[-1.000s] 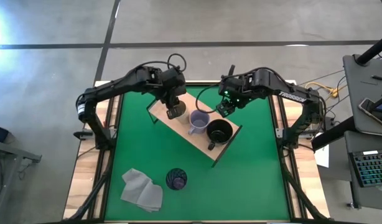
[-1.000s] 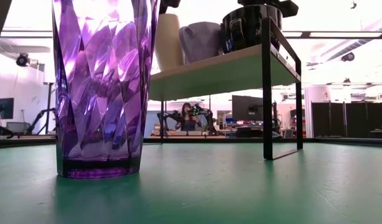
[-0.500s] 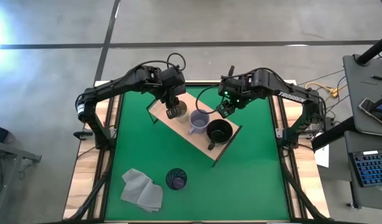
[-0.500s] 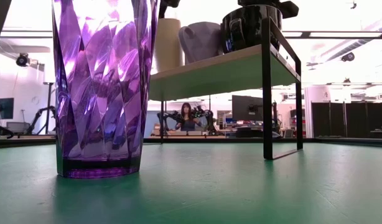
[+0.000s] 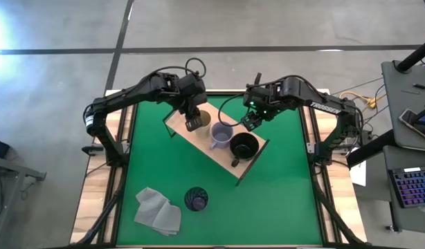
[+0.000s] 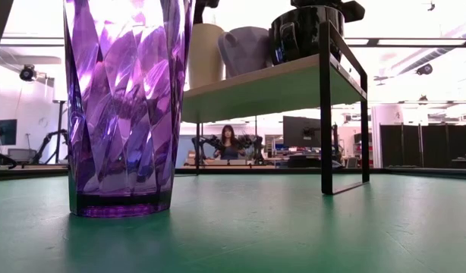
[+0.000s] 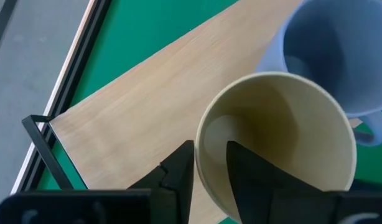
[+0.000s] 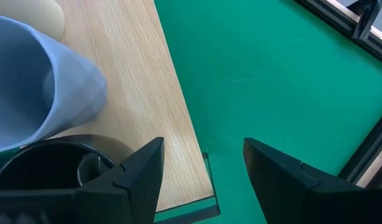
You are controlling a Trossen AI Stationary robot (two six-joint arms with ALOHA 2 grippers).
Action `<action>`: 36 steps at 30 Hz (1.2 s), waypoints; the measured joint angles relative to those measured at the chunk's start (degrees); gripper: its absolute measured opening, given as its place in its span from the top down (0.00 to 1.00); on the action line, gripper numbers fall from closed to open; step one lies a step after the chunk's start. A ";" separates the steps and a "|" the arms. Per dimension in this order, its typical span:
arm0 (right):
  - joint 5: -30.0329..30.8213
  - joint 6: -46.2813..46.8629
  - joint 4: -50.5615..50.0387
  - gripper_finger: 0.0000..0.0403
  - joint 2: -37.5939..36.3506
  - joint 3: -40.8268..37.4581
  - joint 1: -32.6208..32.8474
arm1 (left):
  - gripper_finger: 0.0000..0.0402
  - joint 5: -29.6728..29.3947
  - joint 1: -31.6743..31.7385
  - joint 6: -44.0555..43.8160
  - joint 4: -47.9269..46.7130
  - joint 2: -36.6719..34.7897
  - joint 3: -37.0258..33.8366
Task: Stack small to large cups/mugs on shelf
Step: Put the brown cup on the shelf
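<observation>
The light-wood shelf (image 5: 199, 138) stands slantwise on the green mat. On it are the cream-tan cup (image 5: 201, 120), the lavender-grey mug (image 5: 221, 135) and the black-green mug (image 5: 243, 145), in a row. My left gripper (image 5: 194, 123) is part open at the cream-tan cup (image 7: 278, 143). My right gripper (image 5: 248, 122) is open and empty above the shelf's far edge, beside the black-green mug (image 8: 48, 165). The dark purple tumbler (image 5: 196, 199) stands on its base on the mat near the front and fills the left of the low view (image 6: 123, 106). My left gripper has let go of the cream-tan cup's rim (image 7: 202, 146), with one finger (image 7: 178, 171) outside the wall and the other (image 7: 247, 168) inside. The fingers come from above, pointing down. The cup is upright (image 6: 205, 53) with its base at the shelf's top.
A folded grey cloth (image 5: 158, 211) lies on the mat at the front left, next to the tumbler. The shelf's black frame leg (image 6: 325, 114) stands on the mat. A person (image 6: 228, 142) is far behind the table.
My left gripper has opened a little at the cream-tan cup, which stays upright on the shelf board.
</observation>
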 joint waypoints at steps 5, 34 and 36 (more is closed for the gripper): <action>0.02 0.00 -0.02 0.47 0.00 0.00 0.00 | 0.80 -0.07 0.00 0.02 1.62 -0.17 0.00; 0.50 0.24 -0.02 0.47 -0.85 0.00 0.00 | 0.80 -0.50 2.25 1.51 8.07 -0.22 -1.07; 0.50 0.22 -0.02 0.47 -0.85 0.00 0.00 | 0.80 -0.50 2.25 1.51 8.06 -0.22 -1.07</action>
